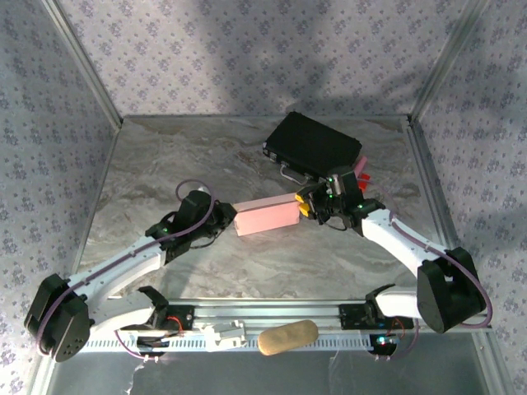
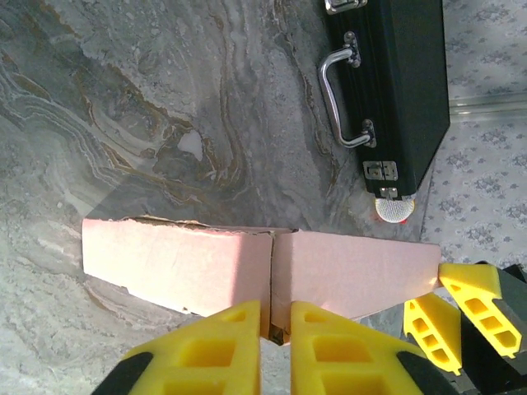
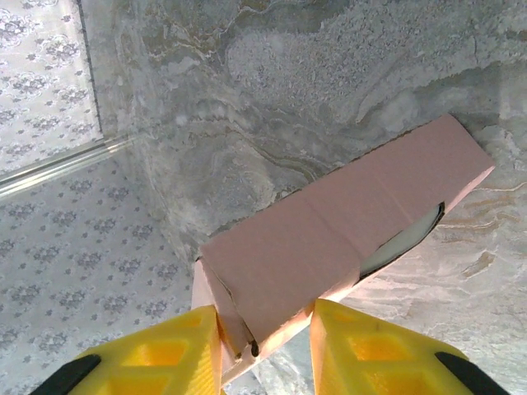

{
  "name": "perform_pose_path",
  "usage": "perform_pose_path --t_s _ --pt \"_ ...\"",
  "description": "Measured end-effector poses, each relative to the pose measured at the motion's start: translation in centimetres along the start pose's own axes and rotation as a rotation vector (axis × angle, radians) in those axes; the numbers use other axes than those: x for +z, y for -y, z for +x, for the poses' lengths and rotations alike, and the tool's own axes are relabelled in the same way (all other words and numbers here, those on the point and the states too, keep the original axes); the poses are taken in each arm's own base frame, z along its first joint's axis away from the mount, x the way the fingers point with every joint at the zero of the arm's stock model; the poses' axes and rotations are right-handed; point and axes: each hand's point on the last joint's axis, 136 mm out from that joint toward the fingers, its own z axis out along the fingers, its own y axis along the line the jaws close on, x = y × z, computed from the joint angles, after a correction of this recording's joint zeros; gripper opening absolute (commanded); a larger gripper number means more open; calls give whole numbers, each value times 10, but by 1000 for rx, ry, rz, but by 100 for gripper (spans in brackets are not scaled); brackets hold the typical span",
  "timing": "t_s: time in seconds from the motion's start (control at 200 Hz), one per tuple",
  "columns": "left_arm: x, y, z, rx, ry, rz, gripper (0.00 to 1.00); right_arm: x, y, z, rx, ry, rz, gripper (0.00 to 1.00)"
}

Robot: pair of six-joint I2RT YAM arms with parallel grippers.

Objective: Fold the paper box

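Paper box (image 1: 266,216) lies pinched endwise between left pincer (image 2: 276,314) and right pincer (image 3: 263,325).

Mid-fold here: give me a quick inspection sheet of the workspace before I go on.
Surface: grey marbled tabletop, no spills seen.
Job's things: pink paper box is held above mid-table as a slim rectangle; one long edge gapes slightly.
Clutter: black hard case with metal latches behind the box; tan oval object at the near edge.
End effectors: left end effector pinches the box's left end; right end effector clamps its right end.
Cables: purple cable loops along each arm, off the box.
Surroundings: floral-patterned walls, metal frame.
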Motion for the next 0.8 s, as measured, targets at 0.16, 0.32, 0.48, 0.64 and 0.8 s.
perform_pose_path --t_s 0.16,0.32,0.48,0.64,0.8 --pt "-1 0 0 -2 -1 21 7 -2 0 0 -43 2 16 10" --pt "-1 0 0 -2 0 24 0 -2 0 0 -59 1 24 8" --pt "-1 0 0 5 -2 24 0 -3 0 1 -70 -1 35 11" --pt "-4 -1 3 32 -19 20 15 -7 4 3 -97 -8 72 15" --pt "-14 -2 0 83 -17 -21 42 -19 10 1 -133 25 116 22"
